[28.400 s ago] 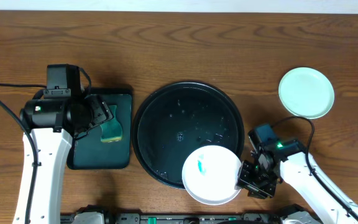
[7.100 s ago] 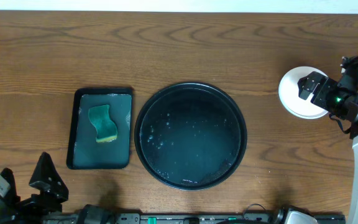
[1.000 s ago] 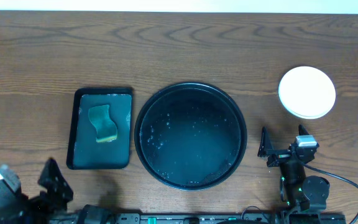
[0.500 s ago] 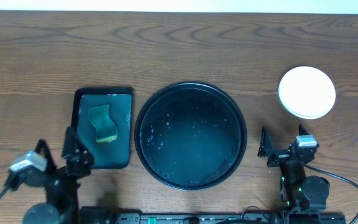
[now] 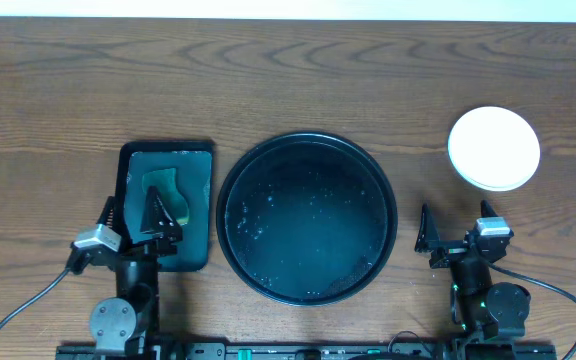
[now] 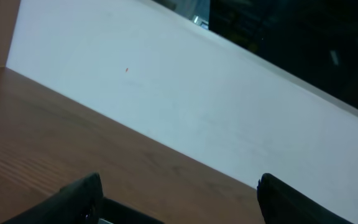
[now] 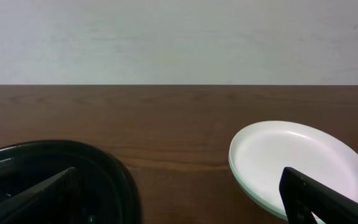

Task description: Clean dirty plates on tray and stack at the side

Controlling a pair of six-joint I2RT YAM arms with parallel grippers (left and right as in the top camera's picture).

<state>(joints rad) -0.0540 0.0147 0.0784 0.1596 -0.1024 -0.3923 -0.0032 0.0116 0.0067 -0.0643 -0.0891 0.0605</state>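
Left tool (image 5: 133, 225) and right tool (image 5: 455, 238) parked at near edge, both spread wide, carrying nothing. The tray (image 5: 308, 200) lies bare, wet-looking. The plates (image 5: 494, 148) sit stacked on the bench (image 5: 288, 80) right of it, white uppermost. I judge the task complete.

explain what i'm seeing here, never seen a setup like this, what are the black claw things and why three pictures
This is a robot with two arms at a wooden table. The overhead picture looks straight down from above; the other two come from small cameras on each wrist, so the dark shapes at their bottom edges are that arm's own fingers. The left gripper and right gripper both stand open and hold nothing. On the table lie a big round black tray, wet and with no plates on it, a smaller green tray with a sponge, and a stack of plates, white on top, at the right.
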